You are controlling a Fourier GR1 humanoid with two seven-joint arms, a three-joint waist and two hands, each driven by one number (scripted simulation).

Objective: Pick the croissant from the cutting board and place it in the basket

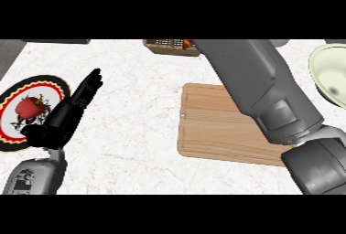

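White marbled desk carries a bare wooden cutting board. Right forearm stretches to the basket at the far edge, its hand hidden; an orange-brown bit, perhaps the croissant, shows there, its long axis unreadable. Left hand rests, fingers straight, beside a plate holding a red pepper. A pale bowl sits at right.

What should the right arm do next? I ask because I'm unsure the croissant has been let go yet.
Probably lower a little over the basket and release. The right forearm reaches to the basket at the far edge, hiding its hand; the cutting board shows no croissant. The left hand rests open.
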